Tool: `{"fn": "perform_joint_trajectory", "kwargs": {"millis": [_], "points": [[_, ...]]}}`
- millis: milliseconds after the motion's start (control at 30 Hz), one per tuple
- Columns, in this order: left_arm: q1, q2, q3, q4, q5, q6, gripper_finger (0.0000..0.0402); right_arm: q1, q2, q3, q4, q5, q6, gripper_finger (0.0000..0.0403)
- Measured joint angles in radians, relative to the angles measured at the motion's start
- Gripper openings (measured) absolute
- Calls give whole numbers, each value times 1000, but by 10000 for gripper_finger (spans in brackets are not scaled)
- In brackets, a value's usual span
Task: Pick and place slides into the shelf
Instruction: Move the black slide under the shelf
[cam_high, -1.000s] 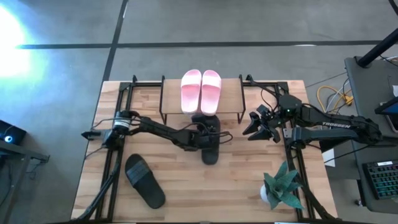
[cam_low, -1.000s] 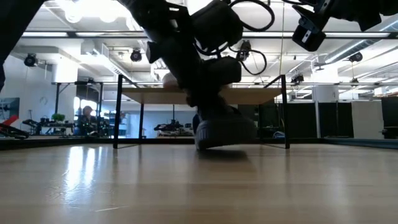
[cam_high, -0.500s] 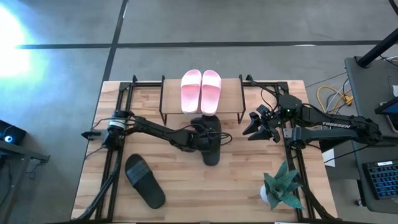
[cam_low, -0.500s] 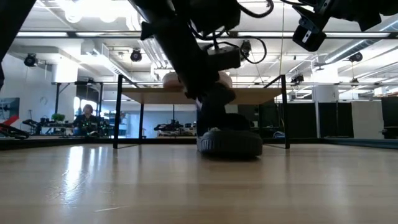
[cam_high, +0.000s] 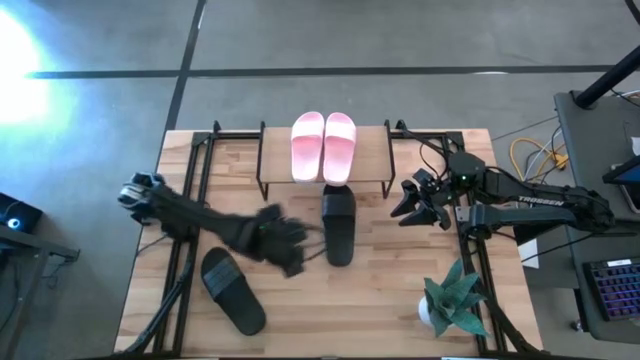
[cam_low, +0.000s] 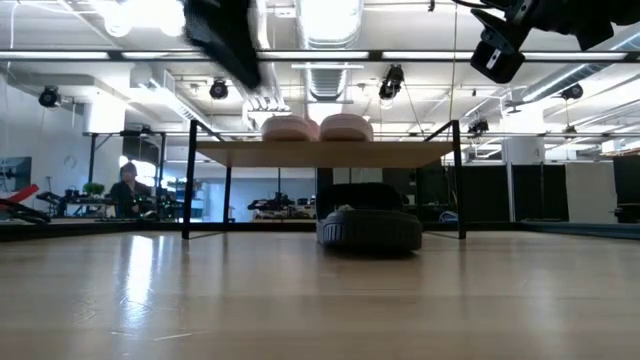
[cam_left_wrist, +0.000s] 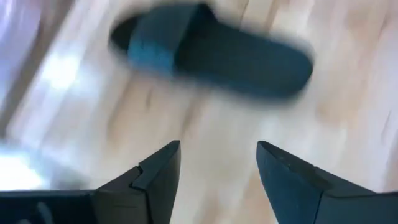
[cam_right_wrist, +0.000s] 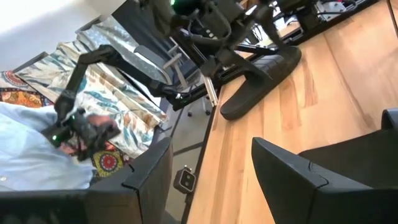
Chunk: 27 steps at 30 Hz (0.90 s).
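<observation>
Pink slides (cam_high: 323, 146) top the light-wood shelf (cam_high: 372, 150); black slides (cam_high: 338, 224) below.

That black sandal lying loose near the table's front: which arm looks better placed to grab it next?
The left. Its left gripper hangs open just beside the loose black slide, with the other one in its wrist view. The right gripper waits across the table, with the other black slide, tucked partly under the shelf, in between.

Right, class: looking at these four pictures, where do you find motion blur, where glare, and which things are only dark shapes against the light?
High view: the left gripper is smeared by motion; a white glare sits at the picture's left edge. Left wrist view: the black slide and the tabletop are streaked. Low view: ceiling lights wash out the top, and the shelf and the slide under it show as near silhouettes.
</observation>
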<state>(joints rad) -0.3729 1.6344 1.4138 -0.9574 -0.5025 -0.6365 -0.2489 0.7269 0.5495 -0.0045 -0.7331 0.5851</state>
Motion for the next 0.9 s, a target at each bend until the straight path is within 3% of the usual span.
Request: {"fn": "perform_joint_trajectory", "kwargs": {"millis": [200, 333, 533, 733, 900], "points": [[-255, -5, 6, -272, 24, -396, 173, 0, 0, 0, 0, 0, -36, 210], [-364, 82, 52, -363, 140, -617, 167, 0, 0, 0, 1, 0, -54, 210], [-418, 275, 220, -619, 383, -809, 166, 0, 2, 0, 0, 0, -70, 210], [-419, 379, 311, -609, 557, -902, 166, 0, 2, 0, 0, 0, -69, 210], [-419, 406, 325, -614, 590, -985, 166, 0, 5, 0, 1, 0, -55, 210]]}}
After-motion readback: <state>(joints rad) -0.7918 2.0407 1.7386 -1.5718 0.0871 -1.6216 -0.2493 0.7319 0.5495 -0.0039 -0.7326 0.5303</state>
